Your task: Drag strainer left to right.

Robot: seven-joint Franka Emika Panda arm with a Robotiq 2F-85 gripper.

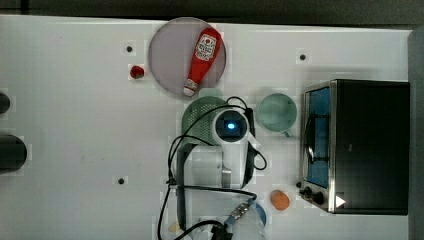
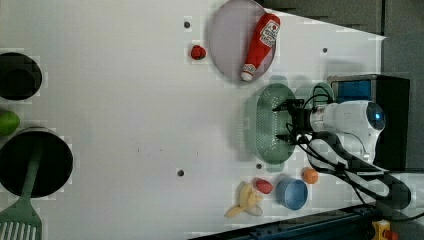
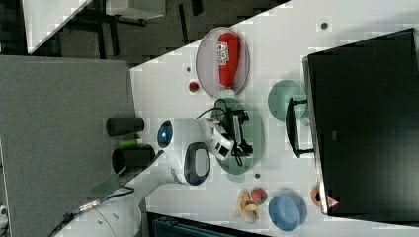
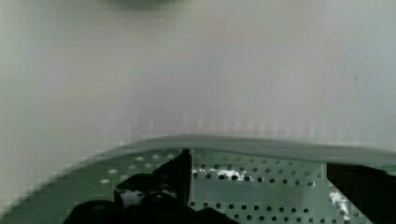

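The claw (image 2: 289,121) is spread about as wide as it goes and isn't pinching anything. Both fingers (image 4: 180,170) are down inside the strainer (image 2: 267,125), just above its perforated floor; can't tell if the tips actually touch it. In the left view one finger sits toward each end of the strainer, with the wrist coming in from the left view's right.

The strainer lies on the white table (image 1: 75,125), between the plate (image 1: 167,60) and the bowl (image 2: 292,193), with the cup (image 1: 276,112) and oven (image 1: 365,145) just beside it.

Only writing around is the label on the ketchup (image 1: 201,60) lying on the plate, and it's unreadable.
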